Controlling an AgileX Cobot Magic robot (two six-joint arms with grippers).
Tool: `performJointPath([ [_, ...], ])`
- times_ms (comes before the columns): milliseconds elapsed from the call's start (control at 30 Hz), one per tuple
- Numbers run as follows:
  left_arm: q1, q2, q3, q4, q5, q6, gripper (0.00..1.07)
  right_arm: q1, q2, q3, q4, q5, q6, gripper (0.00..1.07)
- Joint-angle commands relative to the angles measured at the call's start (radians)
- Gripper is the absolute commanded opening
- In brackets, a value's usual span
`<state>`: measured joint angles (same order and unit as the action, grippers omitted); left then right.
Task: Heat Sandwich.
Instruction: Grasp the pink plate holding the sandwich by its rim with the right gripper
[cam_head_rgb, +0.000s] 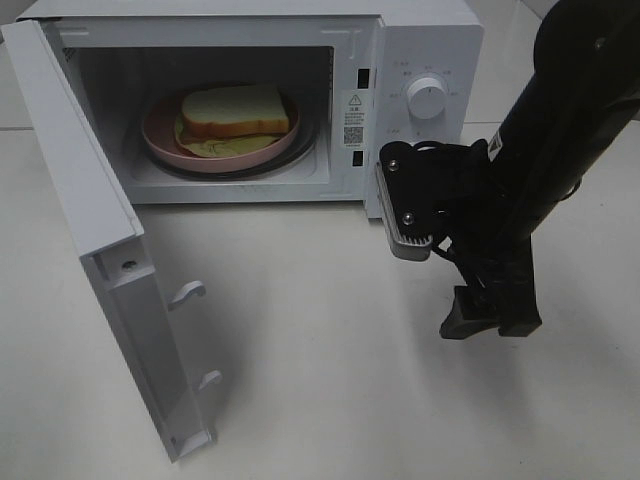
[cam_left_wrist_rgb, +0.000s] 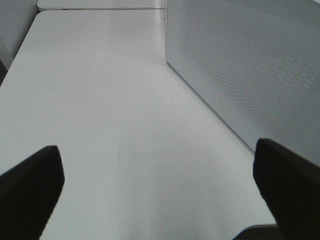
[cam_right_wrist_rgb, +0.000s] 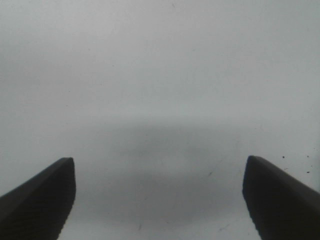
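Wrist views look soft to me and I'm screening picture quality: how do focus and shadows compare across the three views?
Right wrist view: fingertips blurred, a faint shadow on the table between them. Left wrist view: fingertips blurred too, yet the microwave's dotted panel reads sharp. Exterior high view: even light, the sandwich clear, soft shadow beside the open door.

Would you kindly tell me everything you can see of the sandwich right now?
The sandwich shows a top slice of white bread with a tan crust, roughly square, looking soft and intact. A pale yellow-green layer sticks out beneath it at the front edge; any other filling is hidden. It lies flat on the pink plate, inside the microwave, whose door stands open. Only the plate touches it.
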<state>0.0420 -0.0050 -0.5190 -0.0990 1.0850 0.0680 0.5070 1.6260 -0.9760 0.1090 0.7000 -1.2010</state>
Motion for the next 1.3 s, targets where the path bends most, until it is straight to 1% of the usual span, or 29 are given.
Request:
performJointPath([
  [33,0.003,-0.016,0.001,-0.002,-0.014,-0.005,0.98,-0.004,-0.007,-0.025,-0.013,-0.014,-0.001,0.87],
  [100,0.003,-0.016,0.001,-0.002,-0.014,-0.005,0.98,0.003,-0.007,-0.035,-0.015,-0.019,-0.001,0.87],
  [200,0.003,-0.016,0.001,-0.002,-0.014,-0.005,0.98,0.038,0.003,-0.088,-0.062,-0.026,-0.001,0.86],
  [233,0.003,-0.016,0.001,-0.002,-0.014,-0.005,0.98,0.038,0.003,-0.088,-0.062,-0.026,-0.001,0.86],
  [333,0.003,-0.016,0.001,-0.002,-0.014,-0.005,0.98,0.068,0.035,-0.156,-0.093,-0.028,0.000,0.85],
  [367,0.003,-0.016,0.001,-0.002,-0.014,-0.005,0.98,0.068,0.035,-0.156,-0.093,-0.028,0.000,0.85],
  [433,0.003,-0.016,0.001,-0.002,-0.014,-0.005,0.98,0.089,0.062,-0.201,-0.109,-0.033,0.006,0.85],
  [533,0.003,-0.016,0.001,-0.002,-0.014,-0.005,0.98,0.101,0.087,-0.228,-0.121,-0.037,0.009,0.84],
  [633,0.003,-0.016,0.001,-0.002,-0.014,-0.005,0.98,0.124,0.127,-0.276,-0.139,-0.076,0.019,0.83],
  [700,0.003,-0.016,0.001,-0.002,-0.014,-0.005,0.98,0.124,0.136,-0.286,-0.138,-0.085,0.022,0.83],
  [833,0.003,-0.016,0.001,-0.002,-0.014,-0.005,0.98,0.142,0.193,-0.347,-0.138,-0.118,0.025,0.82],
  [900,0.003,-0.016,0.001,-0.002,-0.014,-0.005,0.98,0.147,0.202,-0.358,-0.139,-0.128,0.025,0.82],
  [1000,0.003,-0.016,0.001,-0.002,-0.014,-0.005,0.98,0.147,0.242,-0.409,-0.136,-0.158,0.032,0.81],
  [1167,0.003,-0.016,0.001,-0.002,-0.014,-0.005,0.98,0.147,0.285,-0.448,-0.135,-0.158,0.040,0.81],
  [1300,0.003,-0.016,0.001,-0.002,-0.014,-0.005,0.98,0.147,0.365,-0.528,-0.136,-0.159,0.042,0.81],
])
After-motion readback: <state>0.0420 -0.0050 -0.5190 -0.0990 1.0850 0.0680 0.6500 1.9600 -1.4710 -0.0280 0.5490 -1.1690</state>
